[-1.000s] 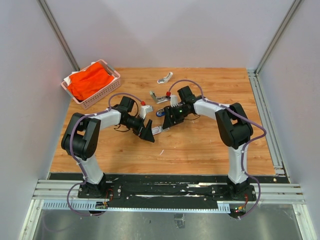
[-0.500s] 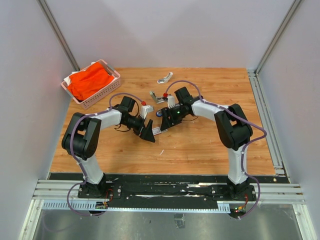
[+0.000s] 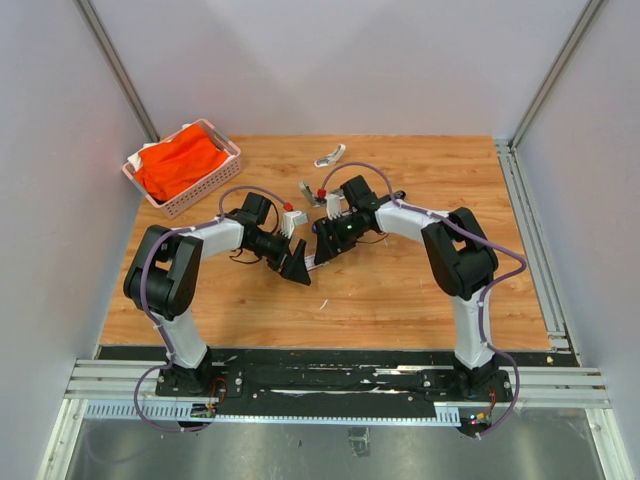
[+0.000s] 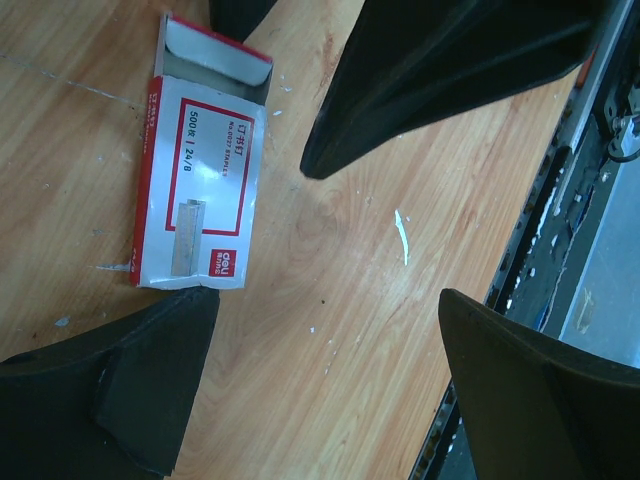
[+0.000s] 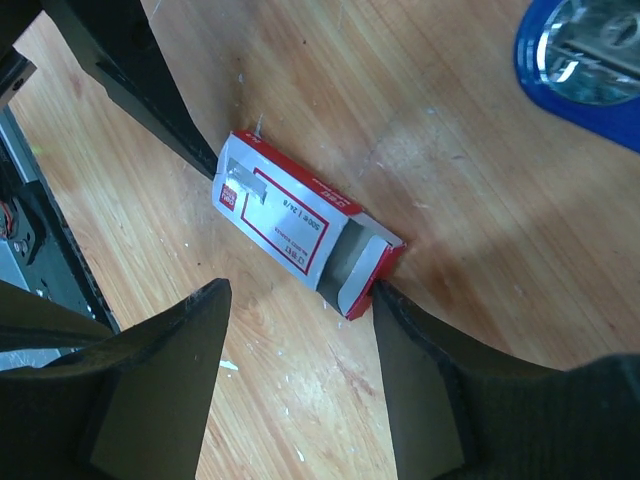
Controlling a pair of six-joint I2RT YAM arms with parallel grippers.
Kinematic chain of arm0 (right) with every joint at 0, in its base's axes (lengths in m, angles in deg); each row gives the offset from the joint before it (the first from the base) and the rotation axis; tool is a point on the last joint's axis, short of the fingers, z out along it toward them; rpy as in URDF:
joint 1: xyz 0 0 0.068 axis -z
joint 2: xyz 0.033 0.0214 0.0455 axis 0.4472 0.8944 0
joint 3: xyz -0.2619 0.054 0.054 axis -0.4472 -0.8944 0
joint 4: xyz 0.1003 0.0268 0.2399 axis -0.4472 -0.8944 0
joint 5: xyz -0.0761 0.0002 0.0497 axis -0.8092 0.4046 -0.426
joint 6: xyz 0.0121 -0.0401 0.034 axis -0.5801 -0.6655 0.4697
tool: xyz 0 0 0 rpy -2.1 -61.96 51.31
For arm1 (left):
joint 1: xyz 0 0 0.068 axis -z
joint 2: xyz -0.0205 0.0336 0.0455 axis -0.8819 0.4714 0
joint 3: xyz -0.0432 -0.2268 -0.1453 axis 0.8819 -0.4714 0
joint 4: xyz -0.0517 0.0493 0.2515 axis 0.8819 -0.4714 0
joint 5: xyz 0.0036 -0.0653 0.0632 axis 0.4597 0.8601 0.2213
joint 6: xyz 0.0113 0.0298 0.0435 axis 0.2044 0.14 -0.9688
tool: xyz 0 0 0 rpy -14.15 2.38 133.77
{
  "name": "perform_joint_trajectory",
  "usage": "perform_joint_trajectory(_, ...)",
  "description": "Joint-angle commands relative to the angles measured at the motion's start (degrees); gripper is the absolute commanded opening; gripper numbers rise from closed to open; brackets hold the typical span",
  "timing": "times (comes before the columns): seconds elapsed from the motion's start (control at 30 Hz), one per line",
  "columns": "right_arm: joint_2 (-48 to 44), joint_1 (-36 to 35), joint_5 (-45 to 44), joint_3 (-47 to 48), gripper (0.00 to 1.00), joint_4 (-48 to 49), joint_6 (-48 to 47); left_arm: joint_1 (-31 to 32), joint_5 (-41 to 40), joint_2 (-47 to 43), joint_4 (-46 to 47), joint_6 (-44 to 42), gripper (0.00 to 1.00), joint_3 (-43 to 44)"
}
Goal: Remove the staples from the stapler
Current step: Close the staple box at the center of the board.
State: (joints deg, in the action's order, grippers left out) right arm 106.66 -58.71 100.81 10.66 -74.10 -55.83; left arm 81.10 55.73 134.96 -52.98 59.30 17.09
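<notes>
No staples show in any view. A small flat white box with a red label (image 5: 295, 232) lies on the wooden table, one end flap open; it also shows in the left wrist view (image 4: 198, 190) and the top view (image 3: 316, 262). My right gripper (image 5: 300, 292) is open just over the box's open end, one fingertip (image 5: 385, 300) touching its corner. My left gripper (image 4: 330, 300) is open and empty beside the box's other end. A blue stapler part with shiny metal (image 5: 590, 55) lies behind the right gripper. An open silver stapler (image 3: 312, 194) lies farther back.
A pink basket (image 3: 170, 205) holding orange cloth stands at the back left. Another small silver-and-white stapler piece (image 3: 330, 155) lies near the back edge. The two grippers are close together, with the right gripper's black finger (image 4: 450, 70) in the left wrist view.
My right gripper has moved a little left, up to the white box. My left arm has not moved.
</notes>
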Motion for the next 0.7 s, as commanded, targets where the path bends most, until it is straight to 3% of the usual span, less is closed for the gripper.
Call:
perform_joint_trajectory(0.0,2.3,-2.2,3.0,0.6,0.61,1.3,1.2,0.6,-1.4,1.6,-0.5,-0.3,0.98,0.0)
perform_joint_trajectory(0.4,2.3,-3.5,5.7,-0.2,0.61,3.9,3.0,0.6,-1.1,1.8,-0.3,0.0,0.98,0.1)
perform_joint_trajectory(0.67,-0.3,-1.4,1.7,-1.7,0.61,2.4,2.1,0.0,-4.4,0.5,-0.1,-0.7,0.98,1.2)
